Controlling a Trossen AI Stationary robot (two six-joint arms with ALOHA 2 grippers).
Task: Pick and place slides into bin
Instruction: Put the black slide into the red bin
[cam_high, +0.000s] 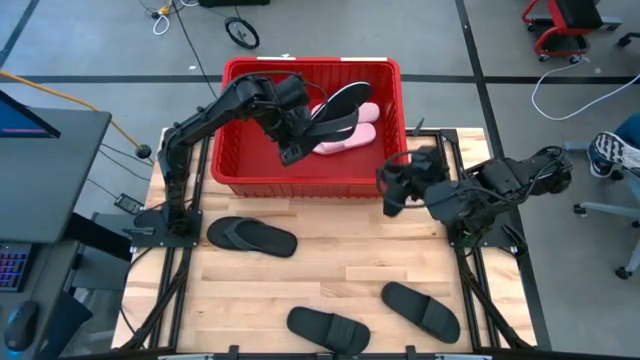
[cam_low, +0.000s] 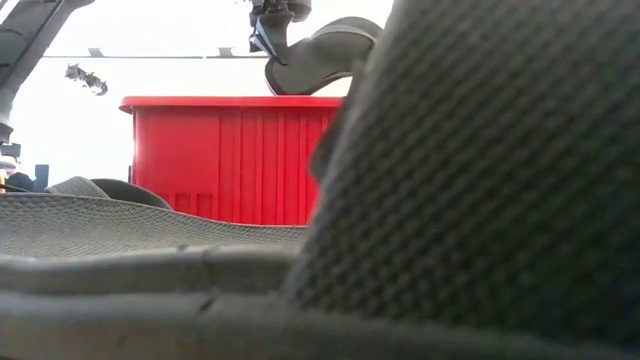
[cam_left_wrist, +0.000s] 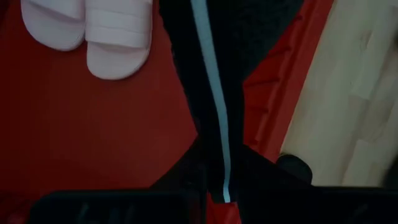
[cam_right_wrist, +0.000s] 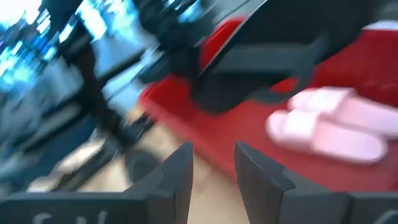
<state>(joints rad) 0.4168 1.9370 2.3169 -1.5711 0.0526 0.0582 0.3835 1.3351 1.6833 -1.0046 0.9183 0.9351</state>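
The red bin (cam_high: 310, 175) stands at the table's far middle, with two pale pink slides (cam_high: 350, 137) lying on its floor; they also show in the left wrist view (cam_left_wrist: 93, 31). My left gripper (cam_high: 312, 122) is over the bin, shut on a black slide (cam_high: 340, 103) that hangs above the rim in the low view (cam_low: 320, 50). My right gripper (cam_right_wrist: 212, 163) is open and empty just outside the bin's near right corner (cam_high: 392, 190). Three black slides lie flat on the table: one at near left (cam_high: 250, 237), two at the near edge (cam_high: 328, 330) (cam_high: 420, 308). My left gripper pinches the black slide between its two fingers (cam_left_wrist: 186, 186), which stand on either side of it. The slide shows edge-on, its pale-striped rim (cam_left_wrist: 217, 143) running forward from the fingers. It is lifted clear above the bin's floor and the pink slides, tilted.
In the low view one black slide (cam_low: 480, 200) lies right in front of the camera and hides most of the table. Cables and chairs stand on the floor beyond the table. Bare wood lies between the bin and the near slides.
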